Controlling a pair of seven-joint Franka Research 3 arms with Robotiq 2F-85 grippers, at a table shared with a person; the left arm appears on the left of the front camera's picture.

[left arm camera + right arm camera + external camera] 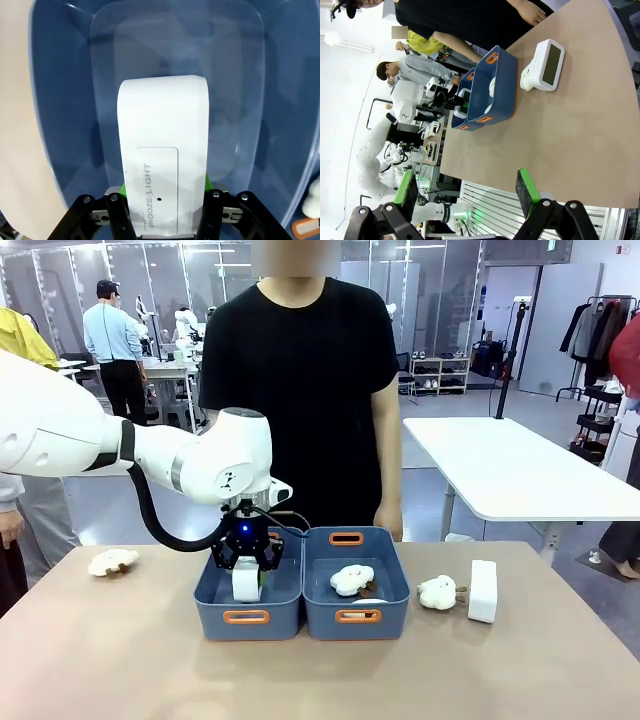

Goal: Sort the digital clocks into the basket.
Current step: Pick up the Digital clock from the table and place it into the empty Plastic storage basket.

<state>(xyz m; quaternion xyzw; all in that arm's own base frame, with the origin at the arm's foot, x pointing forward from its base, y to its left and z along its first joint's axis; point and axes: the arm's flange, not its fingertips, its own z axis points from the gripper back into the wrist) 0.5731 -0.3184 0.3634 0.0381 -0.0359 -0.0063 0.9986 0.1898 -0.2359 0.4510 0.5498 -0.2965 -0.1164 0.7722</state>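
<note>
Far left: you've got a fluffy cream-white plush toy lying on the tan table top, well apart from the bins.
Left gripper: your left gripper is down inside the blue rectangular plastic basket. Its green pads press on both sides of a plain white box-shaped digital clock, so it's clamped on that clock.
Clock in the grip: it stands on end, its lower part below the basket's rim, with "SNOOZE/LIGHT" printed on the face towards your wrist camera. You can't tell whether it touches the basket floor.
Basket: it's the left one of the pair, an orange-rimmed handle slot facing you.
Next bin: a second blue plastic bin sits right against the basket, and a second plush toy with brown bits lies in it.
Right of the bins: a third plush toy lies on the table, nestled against a second white digital clock, which stands with its dark display showing in your right wrist view.
Right gripper: your right gripper hangs off the near table edge, fingers wide apart, nothing between them.
Far side: a person in a black T-shirt stands behind the bins, one hand hanging near the second bin's far rim.
</note>
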